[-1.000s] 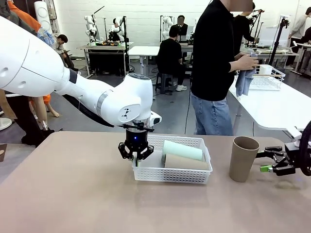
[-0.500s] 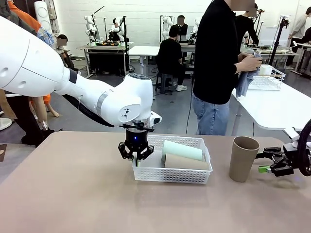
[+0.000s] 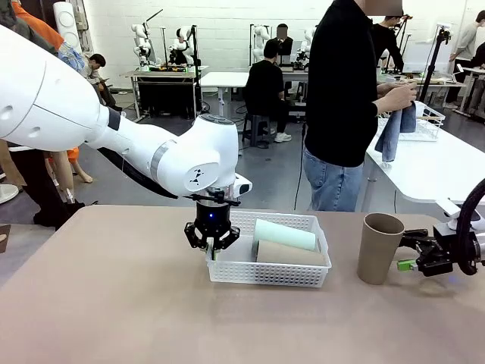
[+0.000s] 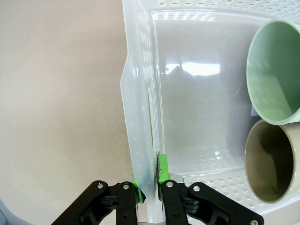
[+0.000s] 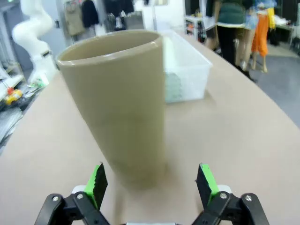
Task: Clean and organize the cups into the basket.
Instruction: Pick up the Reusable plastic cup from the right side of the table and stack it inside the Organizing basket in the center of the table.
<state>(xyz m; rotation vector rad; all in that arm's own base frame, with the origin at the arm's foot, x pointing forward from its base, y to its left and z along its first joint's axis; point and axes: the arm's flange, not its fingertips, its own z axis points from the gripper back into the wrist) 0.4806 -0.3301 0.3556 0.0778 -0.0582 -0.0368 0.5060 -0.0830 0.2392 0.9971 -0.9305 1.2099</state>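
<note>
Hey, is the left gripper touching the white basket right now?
Touching. The left wrist view shows the left gripper closed on the basket, its green pads pressed against both sides of the end wall.

Lab rm: white wall [image 3: 227, 19], grey floor [image 3: 265, 178], white tables [image 3: 443, 167], ppl [image 3: 265, 83] seated at back.

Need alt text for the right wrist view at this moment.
An upright tan cup stands on the table, close in front of the open right gripper. The white basket sits farther back, behind the cup.
</note>
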